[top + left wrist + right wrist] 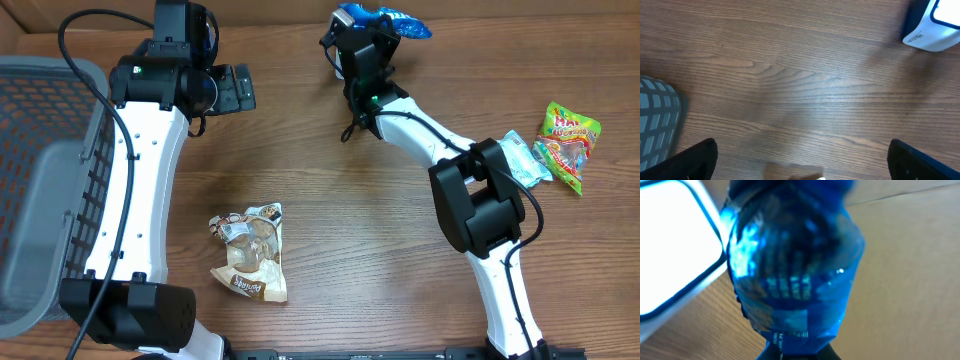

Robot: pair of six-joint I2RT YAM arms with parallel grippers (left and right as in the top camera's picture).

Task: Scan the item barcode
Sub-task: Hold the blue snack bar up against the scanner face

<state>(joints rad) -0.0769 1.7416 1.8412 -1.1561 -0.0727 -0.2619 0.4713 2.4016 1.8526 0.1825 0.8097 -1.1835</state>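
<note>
Obs.: the blue packet (795, 265) sits at the top centre of the overhead view, clamped in the right gripper (797, 354), whose jaws are pressed together on its lower edge. In the right wrist view the packet fills the middle of the frame.
- Glossy, crinkled blue film with bright glare spots.
- Rows of pale print, too blurred to read.
- A lighter rectangular panel near the bottom seam; I cannot tell whether it is the barcode.

The scanner (670, 245) shows at the upper left of that frame as a bright white window with a dark rim, just beside the packet. Contact cannot be judged.

The left gripper (232, 90), in the upper left of the overhead view, has its jaws wide apart and holds nothing, above bare wood.

Elsewhere on the table (360, 240):
- a tan snack bag (250, 252), lower centre;
- a green-and-red candy bag (570, 140) and a pale blue packet (525, 158), at right;
- a grey basket (45, 180), left edge.
</note>
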